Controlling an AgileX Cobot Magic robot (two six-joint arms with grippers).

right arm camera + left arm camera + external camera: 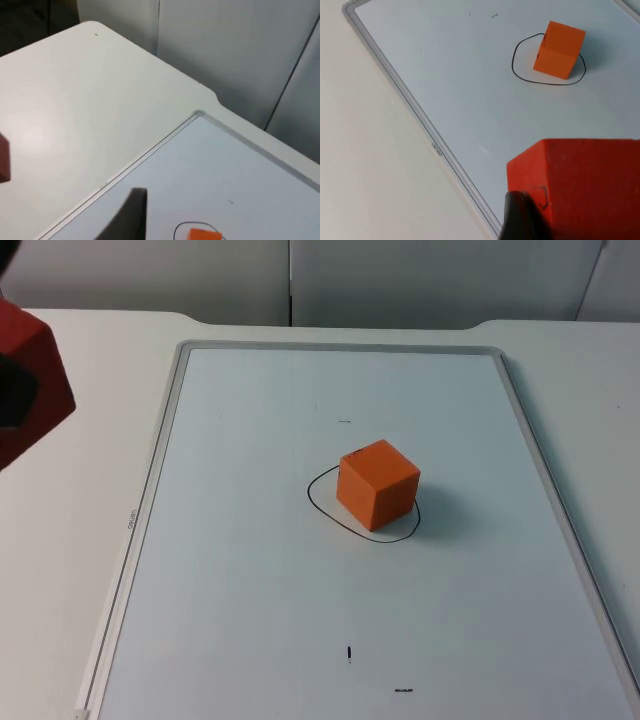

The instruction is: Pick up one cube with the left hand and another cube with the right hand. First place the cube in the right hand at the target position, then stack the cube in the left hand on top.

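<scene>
Left gripper: mine, raised at the far left edge of the table, clamped on the red cube.
Red cube: off the surface, left of the whiteboard.
Right gripper: one black fingertip seen over the board; it is open.
Orange cube: resting on the whiteboard, on the right part of the drawn black ring.
Whiteboard: flat on the white table.
</scene>
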